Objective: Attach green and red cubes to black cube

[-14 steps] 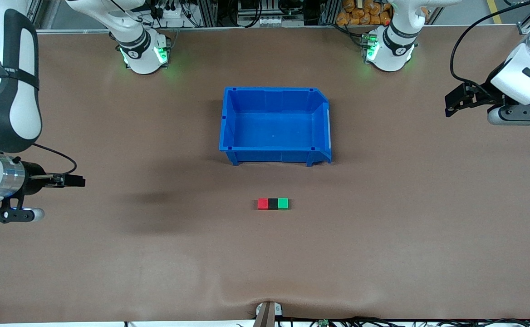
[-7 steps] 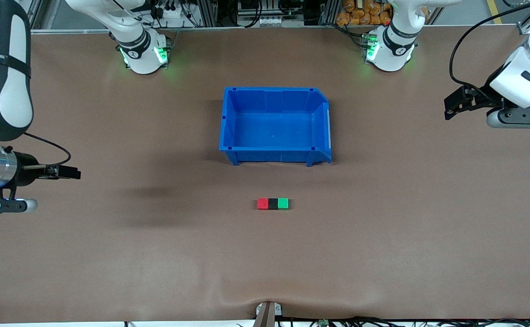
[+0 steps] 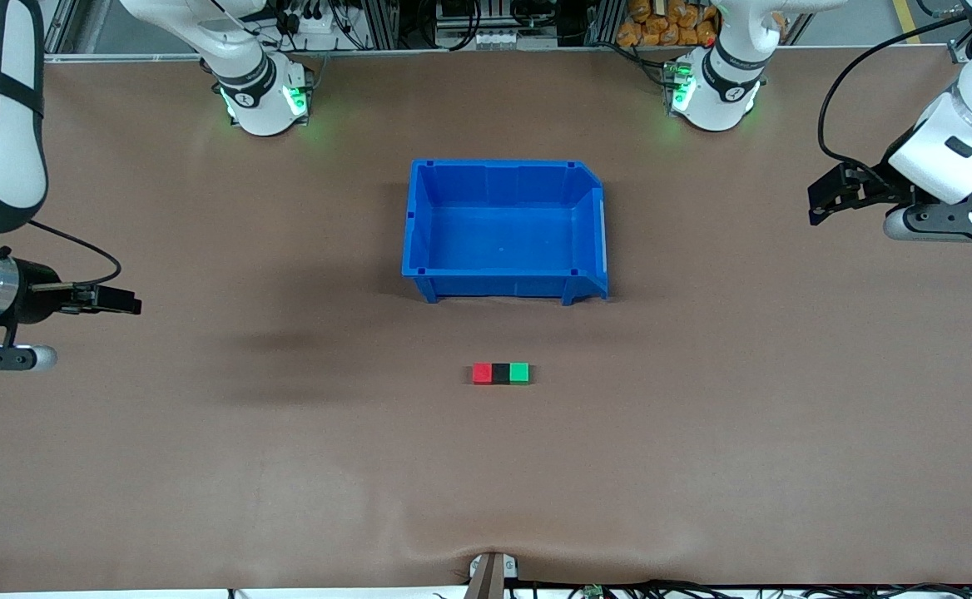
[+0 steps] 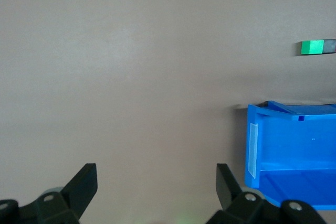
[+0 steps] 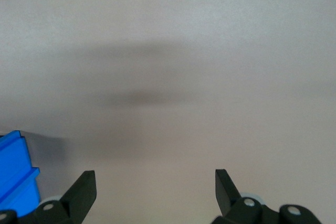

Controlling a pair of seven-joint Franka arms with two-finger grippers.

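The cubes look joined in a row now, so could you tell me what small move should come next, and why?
Probably none beyond parking: red cube, black cube and green cube touch in a row, and both open hands, left and right, are away over bare table.

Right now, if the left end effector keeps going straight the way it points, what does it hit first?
Probably just the brown table surface. The open left end effector points down at bare table beside the blue plastic bin, near the left arm's end. Depth is unclear.
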